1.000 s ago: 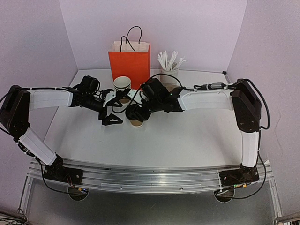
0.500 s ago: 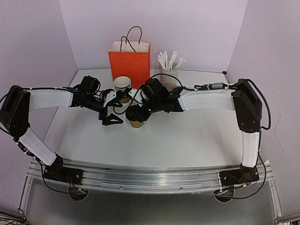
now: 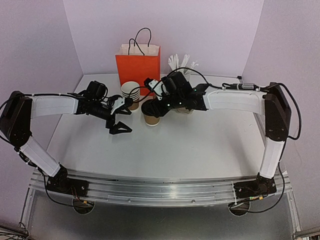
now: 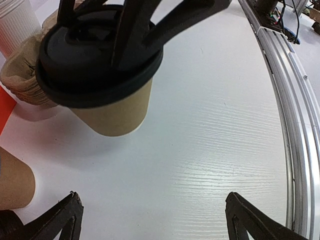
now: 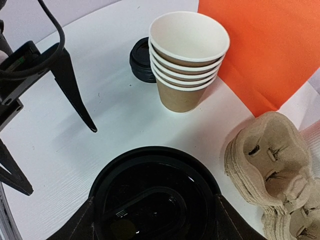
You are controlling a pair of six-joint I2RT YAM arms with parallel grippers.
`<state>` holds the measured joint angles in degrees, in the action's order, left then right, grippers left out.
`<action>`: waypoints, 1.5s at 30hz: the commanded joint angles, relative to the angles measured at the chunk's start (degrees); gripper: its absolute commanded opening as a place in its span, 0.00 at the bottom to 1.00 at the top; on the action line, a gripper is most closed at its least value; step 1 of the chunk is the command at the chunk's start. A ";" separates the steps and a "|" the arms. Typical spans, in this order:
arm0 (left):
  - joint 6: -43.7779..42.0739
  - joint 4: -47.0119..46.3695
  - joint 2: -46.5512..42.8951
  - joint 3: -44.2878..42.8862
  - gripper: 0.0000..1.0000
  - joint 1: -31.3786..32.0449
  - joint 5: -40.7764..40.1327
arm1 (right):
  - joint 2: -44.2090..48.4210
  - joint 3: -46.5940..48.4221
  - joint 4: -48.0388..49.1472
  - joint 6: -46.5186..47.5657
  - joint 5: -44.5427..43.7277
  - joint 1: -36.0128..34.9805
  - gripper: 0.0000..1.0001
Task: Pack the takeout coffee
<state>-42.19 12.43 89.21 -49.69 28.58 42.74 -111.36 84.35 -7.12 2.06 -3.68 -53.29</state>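
The takeout coffee (image 3: 151, 114) is a brown paper cup with a black dome lid. My right gripper (image 3: 152, 107) is shut on its lid and holds it above the table, in front of the orange paper bag (image 3: 138, 65). In the right wrist view the lid (image 5: 155, 200) fills the space between the fingers. In the left wrist view the coffee (image 4: 102, 75) hangs off the table under the right gripper's fingers. My left gripper (image 3: 117, 119) is open and empty, just left of the coffee; in its own view (image 4: 152, 220) only white table lies between its fingertips.
A stack of lidless cups (image 3: 130, 92) stands by the bag, also in the right wrist view (image 5: 189, 57), with loose black lids (image 5: 141, 61) beside it. A stack of pulp cup carriers (image 5: 275, 170) lies to the right. A white cup of stirrers (image 3: 181, 67) stands behind.
My right gripper has lifted the coffee off the table and carried it back and a little right, toward the bag. The left gripper has stayed put, open.
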 commanded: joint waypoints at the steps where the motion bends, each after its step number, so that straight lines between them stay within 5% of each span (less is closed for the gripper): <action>1: -0.92 -1.62 -2.23 0.13 0.99 0.16 -0.17 | 7.31 -0.56 0.52 -2.54 -0.64 0.86 0.57; 15: -0.87 -1.68 -2.62 0.30 0.99 0.16 -0.03 | 15.82 3.07 -9.45 -0.22 -15.05 5.02 0.56; 25: -0.78 -1.09 -3.26 0.73 0.99 0.16 -0.33 | 19.44 3.93 -14.37 1.17 -26.56 14.23 0.56; 37: -0.78 1.13 -3.75 -0.29 0.99 0.16 -0.82 | 13.78 -0.10 -14.21 -9.95 -22.09 32.21 0.56; 45: 0.32 2.19 -4.83 -1.92 0.99 0.07 -0.98 | 8.91 -5.40 -10.64 -15.48 -19.40 37.75 0.56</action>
<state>-42.16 13.75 86.82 -49.37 28.58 41.82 -99.95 81.60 -19.91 -9.02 -25.29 -17.01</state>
